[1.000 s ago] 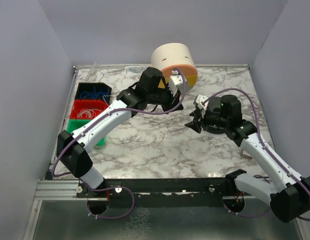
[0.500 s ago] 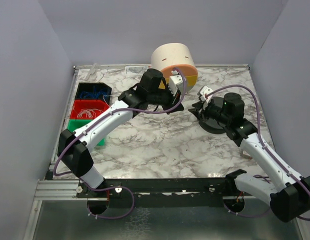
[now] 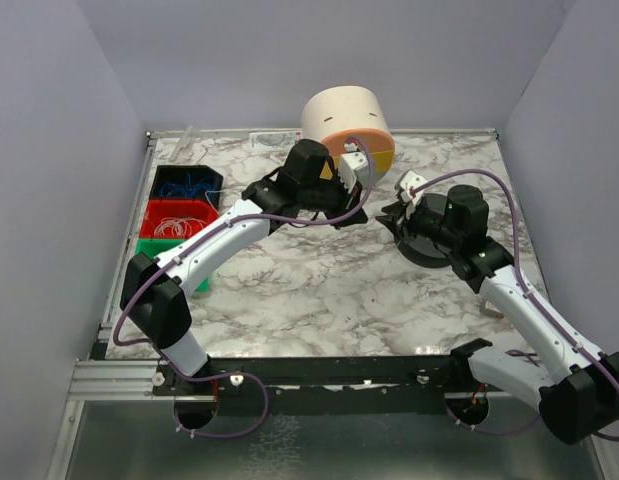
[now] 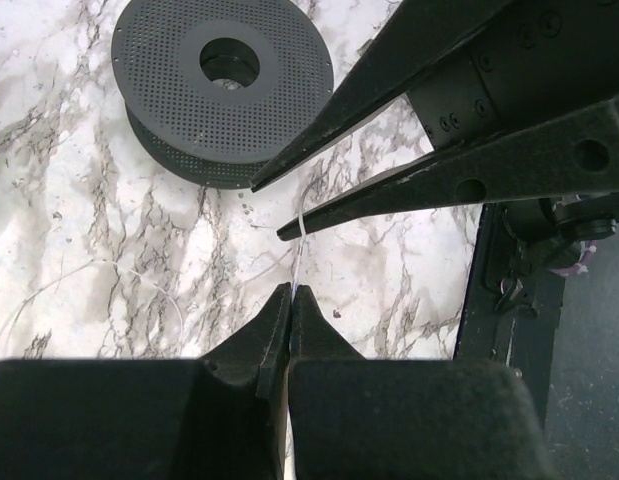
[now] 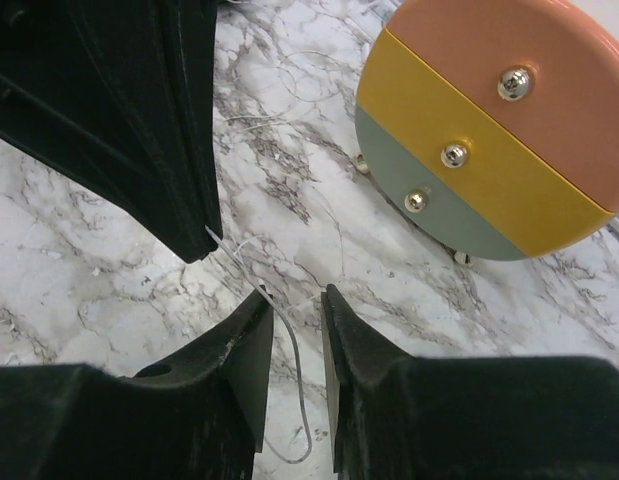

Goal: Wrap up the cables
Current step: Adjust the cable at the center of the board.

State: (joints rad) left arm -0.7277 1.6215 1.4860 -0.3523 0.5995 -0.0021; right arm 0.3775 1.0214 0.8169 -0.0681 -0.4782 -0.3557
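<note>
Your left gripper (image 4: pixel 291 291) is pressed shut, pinching the cable (image 4: pixel 298 245) mid-frame. Your right gripper (image 5: pixel 295 296) sits a bit spread around that same strand. The spool (image 4: pixel 224 85) lies upper left on the table (image 4: pixel 69 260).

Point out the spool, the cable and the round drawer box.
spool (image 4: pixel 164 70): left wrist view, on its perforated top flange.
cable (image 5: pixel 287 325): right wrist view, mid-strand.
round drawer box (image 5: pixel 469 135): right wrist view, on its yellow band.
</note>
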